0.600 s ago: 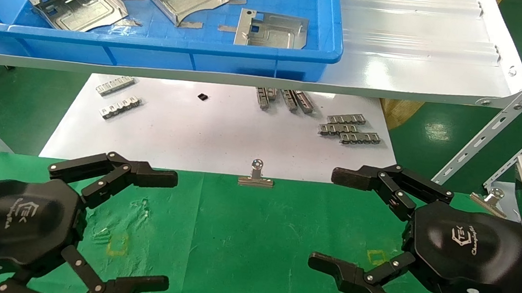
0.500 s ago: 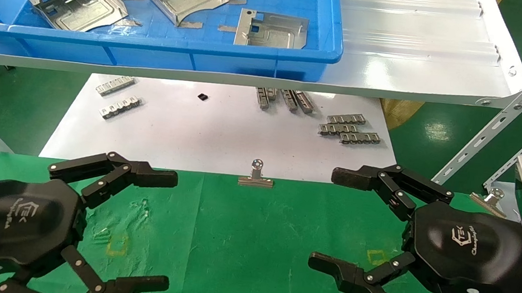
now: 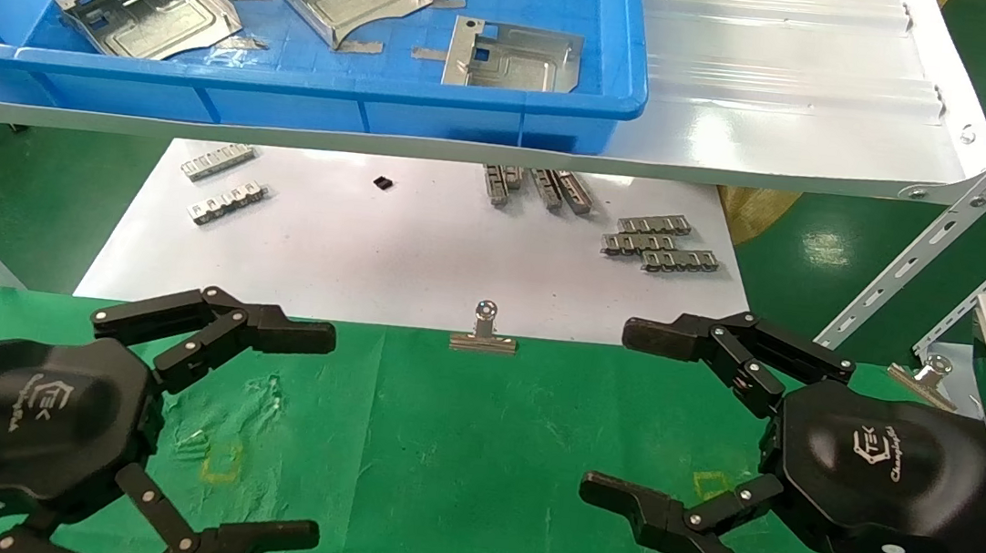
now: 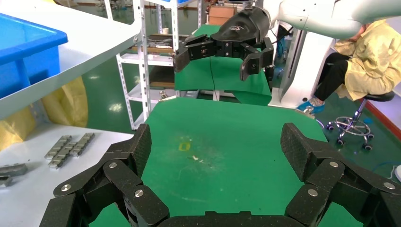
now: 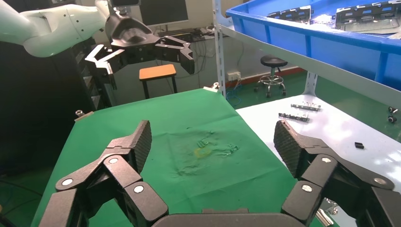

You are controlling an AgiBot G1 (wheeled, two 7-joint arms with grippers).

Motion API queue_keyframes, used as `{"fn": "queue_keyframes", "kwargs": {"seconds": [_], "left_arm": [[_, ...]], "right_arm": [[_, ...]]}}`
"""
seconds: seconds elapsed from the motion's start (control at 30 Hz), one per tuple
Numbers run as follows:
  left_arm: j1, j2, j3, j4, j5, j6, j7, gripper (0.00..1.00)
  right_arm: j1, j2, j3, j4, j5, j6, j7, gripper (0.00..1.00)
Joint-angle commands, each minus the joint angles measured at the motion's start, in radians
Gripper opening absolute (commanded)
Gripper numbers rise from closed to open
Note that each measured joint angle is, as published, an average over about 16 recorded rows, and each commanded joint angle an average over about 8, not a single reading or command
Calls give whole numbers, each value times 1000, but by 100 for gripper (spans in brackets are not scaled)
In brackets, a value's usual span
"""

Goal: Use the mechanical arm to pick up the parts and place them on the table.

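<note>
Head view: three parts [image 3: 513, 57] lie in the blue bin [image 3: 311, 88] at 12 o'clock. Left gripper [image 3: 321, 432] and right gripper [image 3: 616, 413] hover empty, fingers spread, over the table [image 3: 474, 458].

Left wrist view: fingers [image 4: 137, 151] wide apart above green cloth.

Right wrist view: fingers [image 5: 293, 146] likewise splayed.

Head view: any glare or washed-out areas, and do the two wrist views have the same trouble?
Head view: strong glare on the glossy white shelf beside the blue plastic bin. Left wrist view: faint sheen on the green cloth table. Right wrist view: glare on the white table, dark background behind.
</note>
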Motion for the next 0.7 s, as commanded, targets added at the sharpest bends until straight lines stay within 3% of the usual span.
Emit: {"fn": "queue_keyframes", "kwargs": {"seconds": [0.03, 0.7], "left_arm": [[0, 0, 0, 0, 0, 0, 0, 100], [0, 0, 0, 0, 0, 0, 0, 100]], "right_arm": [[0, 0, 0, 0, 0, 0, 0, 0], [0, 0, 0, 0, 0, 0, 0, 0]]}}
